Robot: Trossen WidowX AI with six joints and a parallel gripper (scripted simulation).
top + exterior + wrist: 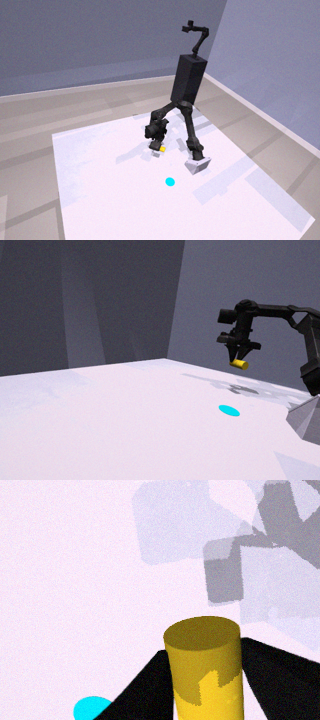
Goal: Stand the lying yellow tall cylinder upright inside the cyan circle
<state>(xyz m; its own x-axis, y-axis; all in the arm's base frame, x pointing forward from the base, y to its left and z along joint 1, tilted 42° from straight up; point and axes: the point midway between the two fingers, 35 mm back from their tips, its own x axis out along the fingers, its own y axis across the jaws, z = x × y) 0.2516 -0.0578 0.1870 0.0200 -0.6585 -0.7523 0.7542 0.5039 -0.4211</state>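
Note:
My gripper (156, 147) (237, 361) (203, 653) is shut on the yellow cylinder (162, 149) (239, 364) (205, 670) and holds it lying nearly level, well above the white table. One end sticks out past the fingers. The cyan circle (170, 181) (229, 410) (90, 708) is a flat disc on the table, below and nearer to the front than the cylinder, with nothing on it. In the wrist view the circle shows at the lower left edge, partly behind a black finger.
The arm's grey base block (197, 164) (305, 418) stands on the table (108, 206) to the right of the circle. A tall black column (188, 80) with a camera arm rises behind the table.

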